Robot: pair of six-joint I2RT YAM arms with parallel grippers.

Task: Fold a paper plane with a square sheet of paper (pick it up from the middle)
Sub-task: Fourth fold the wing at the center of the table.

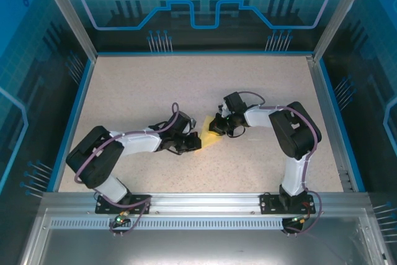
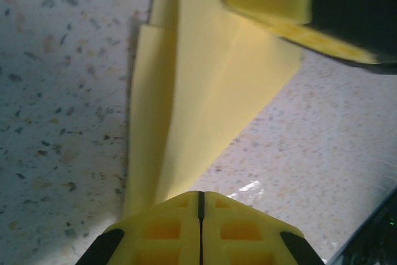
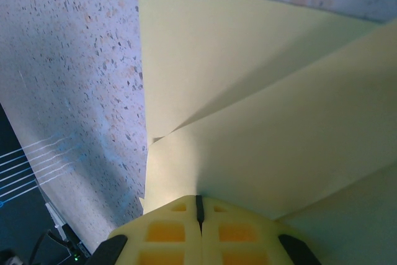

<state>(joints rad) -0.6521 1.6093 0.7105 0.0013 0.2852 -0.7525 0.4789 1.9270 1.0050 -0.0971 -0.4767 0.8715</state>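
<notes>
Pale-yellow sheet of paper (image 1: 209, 139) sat near the middle of the speckled table (image 1: 142, 91), right between the two arms. It was already partly folded: matte, no markings, with sharp creases and overlapping layers forming a wedge that narrowed toward one end (not a finished dart, from what I could see). On the narrow end, the left gripper (image 1: 188, 143) had its jaws pressed together; its wrist view showed the two fingertips meeting, with the paper fanning out from them. Over on the opposite edge, the right gripper (image 1: 218, 127) was likewise clamped tight on the paper, a folded flap spreading out just ahead of it.
</notes>
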